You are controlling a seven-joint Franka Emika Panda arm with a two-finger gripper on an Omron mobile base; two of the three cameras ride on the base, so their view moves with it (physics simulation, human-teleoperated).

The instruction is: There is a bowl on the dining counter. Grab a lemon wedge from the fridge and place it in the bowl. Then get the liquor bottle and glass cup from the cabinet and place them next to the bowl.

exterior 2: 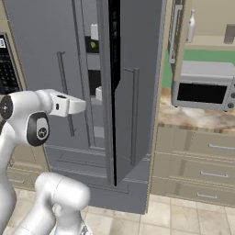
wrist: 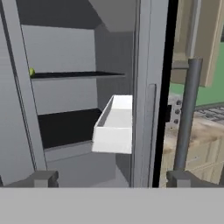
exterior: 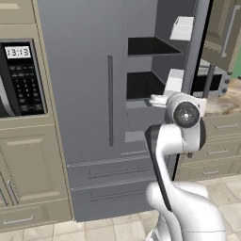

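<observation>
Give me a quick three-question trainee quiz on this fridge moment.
1. True or false: the right door of the tall grey double-door fridge stands open.
2. Where is the small yellow-green lemon wedge? A) upper fridge shelf B) white door bin C) floor
3. The claw is ____ and holds nothing.

Key:
1. True
2. A
3. Open; its two dark fingertips stand wide apart in the hand view.
</observation>
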